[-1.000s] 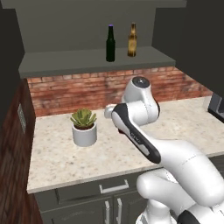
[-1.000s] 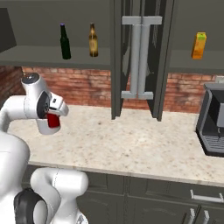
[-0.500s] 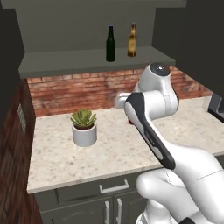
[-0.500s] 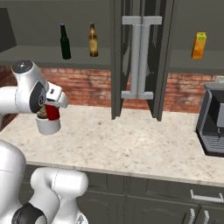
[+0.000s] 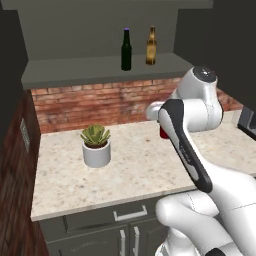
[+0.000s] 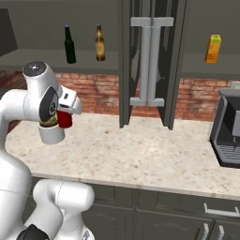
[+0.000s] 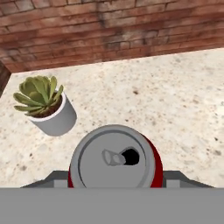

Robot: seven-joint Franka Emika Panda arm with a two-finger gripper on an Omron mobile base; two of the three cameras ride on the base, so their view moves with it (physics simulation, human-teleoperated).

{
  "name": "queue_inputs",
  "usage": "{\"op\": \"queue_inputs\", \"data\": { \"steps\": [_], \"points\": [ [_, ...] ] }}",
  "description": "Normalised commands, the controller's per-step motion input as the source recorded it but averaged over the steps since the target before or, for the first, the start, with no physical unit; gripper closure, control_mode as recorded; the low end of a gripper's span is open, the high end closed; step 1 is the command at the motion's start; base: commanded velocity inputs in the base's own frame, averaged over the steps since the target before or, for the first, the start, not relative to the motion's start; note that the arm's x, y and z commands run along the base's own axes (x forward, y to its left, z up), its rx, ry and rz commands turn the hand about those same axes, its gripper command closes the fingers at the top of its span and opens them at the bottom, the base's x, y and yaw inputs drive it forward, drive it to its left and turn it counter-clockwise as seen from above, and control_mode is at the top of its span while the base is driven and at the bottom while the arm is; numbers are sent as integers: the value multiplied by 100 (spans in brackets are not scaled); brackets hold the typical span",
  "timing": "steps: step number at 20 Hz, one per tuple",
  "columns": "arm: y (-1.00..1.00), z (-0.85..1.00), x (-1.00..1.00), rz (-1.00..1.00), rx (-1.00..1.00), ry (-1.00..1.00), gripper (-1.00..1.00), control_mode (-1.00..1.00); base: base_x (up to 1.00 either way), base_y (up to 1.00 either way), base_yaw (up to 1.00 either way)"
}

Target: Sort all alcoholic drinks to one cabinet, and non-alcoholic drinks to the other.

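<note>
The gripper (image 6: 64, 118) holds the red soda can (image 7: 114, 158) by its round sides, above the counter (image 6: 140, 154), right of the potted plant (image 5: 96, 146). The can looks light, stiff and smooth, so it may slip. It stands upright, silver top up.

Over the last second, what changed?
The arm swung right along the counter, carrying the red can in the gripper, lifted off the surface; grip unchanged. The green bottle, amber bottle, juice carton and potted plant stayed put.
</note>
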Motion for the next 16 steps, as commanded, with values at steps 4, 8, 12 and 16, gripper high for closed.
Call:
{"op": "queue_inputs", "data": {
  "steps": [4,8,12,16],
  "points": [
    [-1,0,-6,0,0,0,100,100,-60,-4,0],
    [0,0,0,0,0,0,100,100,-100,0,0],
    [0,0,0,0,0,0,100,100,-92,-19,0],
    [0,0,0,0,0,0,100,100,-57,-80,0]
  ]
}}
